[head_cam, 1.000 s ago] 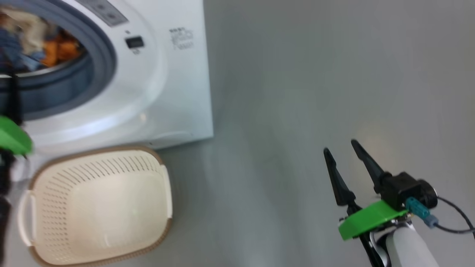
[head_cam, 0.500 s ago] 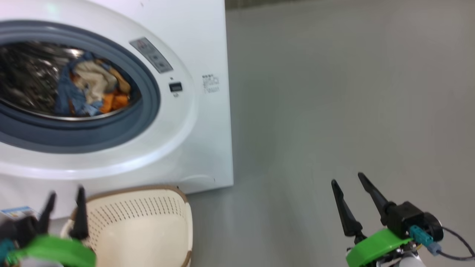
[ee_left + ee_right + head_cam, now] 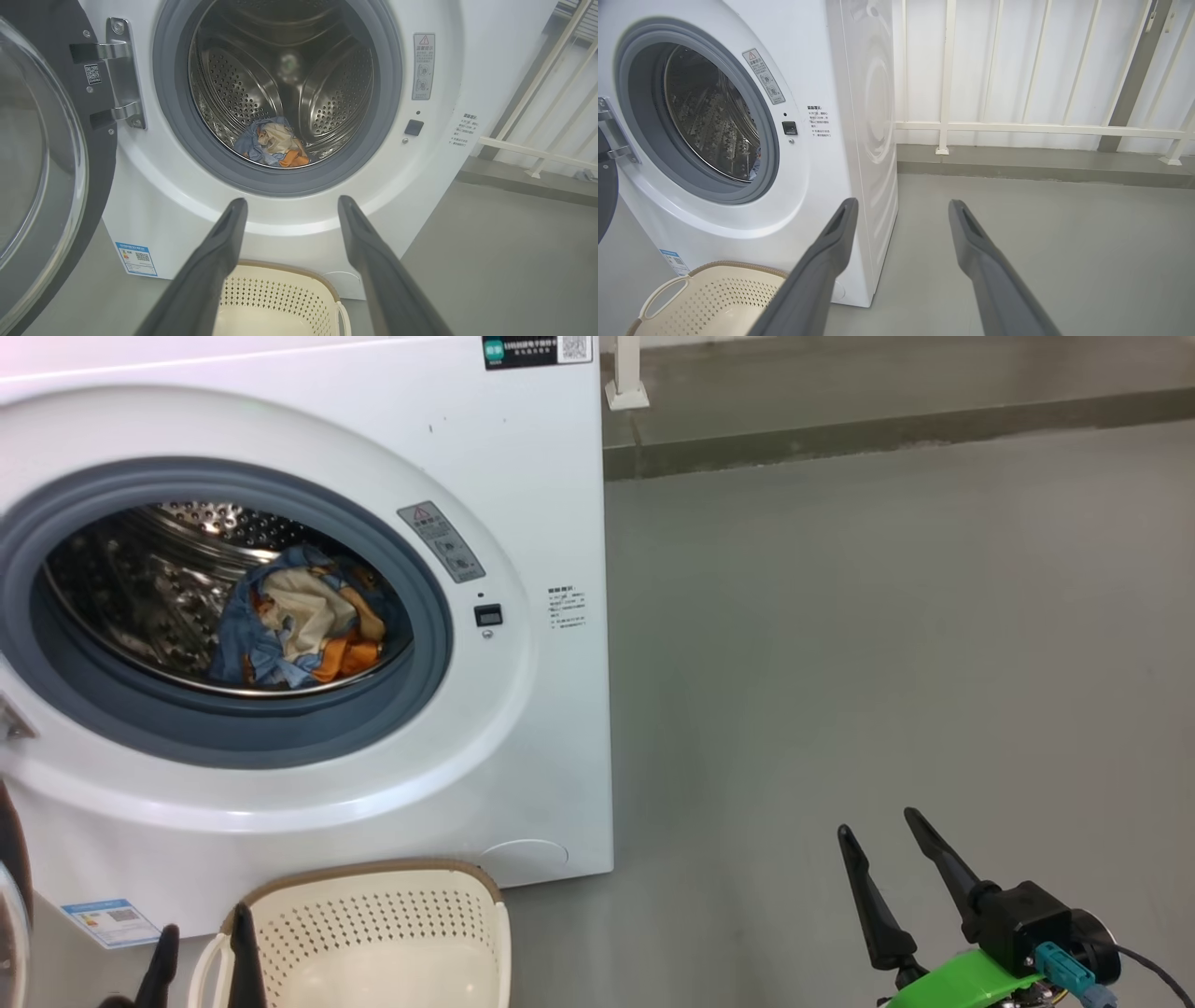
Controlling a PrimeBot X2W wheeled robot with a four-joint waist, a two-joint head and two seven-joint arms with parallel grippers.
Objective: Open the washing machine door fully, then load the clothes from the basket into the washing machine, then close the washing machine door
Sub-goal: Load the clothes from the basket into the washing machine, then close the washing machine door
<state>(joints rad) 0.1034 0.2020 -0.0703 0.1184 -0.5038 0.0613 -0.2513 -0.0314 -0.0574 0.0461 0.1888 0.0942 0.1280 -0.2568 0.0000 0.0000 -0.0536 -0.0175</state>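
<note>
Far left: the washing machine door (image 3: 42, 154) is swung wide on its hinge, clear of the opening, and the left gripper (image 3: 206, 924) hovers above the left side of the basket (image 3: 373, 919), jaws spread wide and holding nothing. Centre: the clothes (image 3: 299, 630) lie bunched at the bottom of the drum of the washing machine (image 3: 523, 476), with the basket on the floor (image 3: 840, 616) just in front of its base. Right: the right gripper (image 3: 877, 823) hangs over grey floor, well apart from the machine, jaws wide apart and empty.
</note>
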